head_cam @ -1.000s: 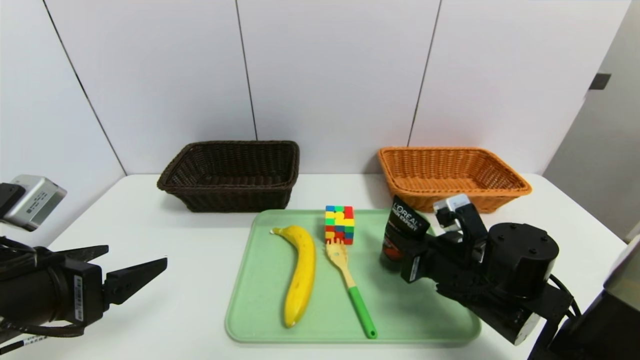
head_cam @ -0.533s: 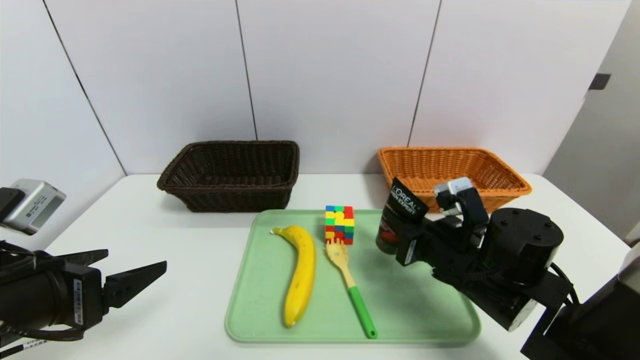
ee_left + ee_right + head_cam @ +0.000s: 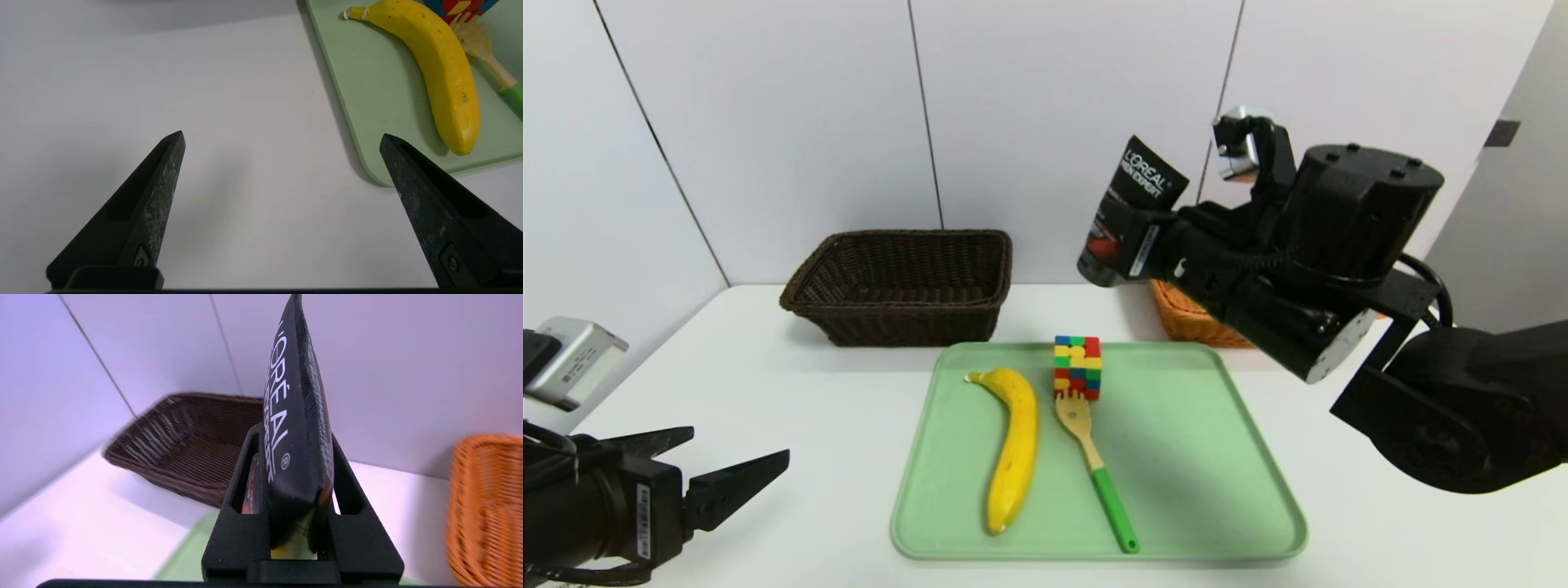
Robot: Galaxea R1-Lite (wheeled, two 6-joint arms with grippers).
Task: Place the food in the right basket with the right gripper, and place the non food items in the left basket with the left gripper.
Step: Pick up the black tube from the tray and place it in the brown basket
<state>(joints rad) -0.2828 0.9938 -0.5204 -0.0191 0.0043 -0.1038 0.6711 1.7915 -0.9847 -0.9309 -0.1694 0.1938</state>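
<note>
My right gripper (image 3: 1123, 237) (image 3: 295, 457) is shut on the black L'Oreal tube (image 3: 1131, 208) (image 3: 296, 416), holding it high in the air above the table between the two baskets. The yellow banana (image 3: 1015, 445) (image 3: 441, 69), the multicoloured puzzle cube (image 3: 1077, 367) and the green-handled wooden fork (image 3: 1094, 465) (image 3: 482, 49) lie on the green tray (image 3: 1217, 490) (image 3: 367, 81). The dark brown left basket (image 3: 903, 282) (image 3: 179, 441) stands at the back left. The orange-tan right basket (image 3: 1188, 318) (image 3: 486, 506) is mostly hidden behind my right arm. My left gripper (image 3: 727, 461) (image 3: 282, 139) hangs open, low over the table left of the tray.
The white table (image 3: 792, 425) runs back to a panelled white wall (image 3: 1054, 122) just behind both baskets. Bare tabletop lies between my left gripper and the tray's left edge.
My right gripper has risen well above the tray with the tube in it and shifted left, now covering most of the orange-tan basket. The left arm has sunk slightly.
</note>
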